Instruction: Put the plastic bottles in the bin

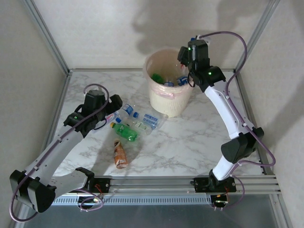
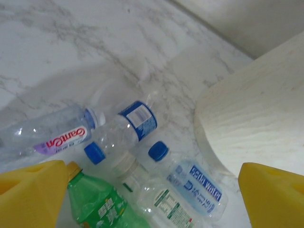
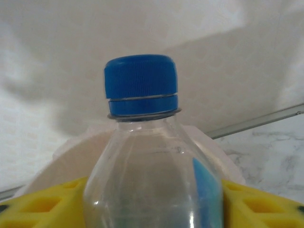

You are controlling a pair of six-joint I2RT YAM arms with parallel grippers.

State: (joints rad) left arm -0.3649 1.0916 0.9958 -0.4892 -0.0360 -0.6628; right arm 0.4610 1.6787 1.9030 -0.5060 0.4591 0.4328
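as the bin [image 1: 164, 99] sits below, the right gripper [image 1: 185, 56] grasps a clear bottle [image 3: 142, 156]; left gripper [image 2: 151, 190] gapes above loose bottles [image 2: 123, 130].

- You get bright, soft light; blurred grey arm shadows fall on the pale back wall [image 1: 156, 23].
- Your left wrist's yellow fingertips [image 2: 31, 194] look out of focus.
- The blue-capped clear plastic bottle [image 3: 147, 166] looms soft.
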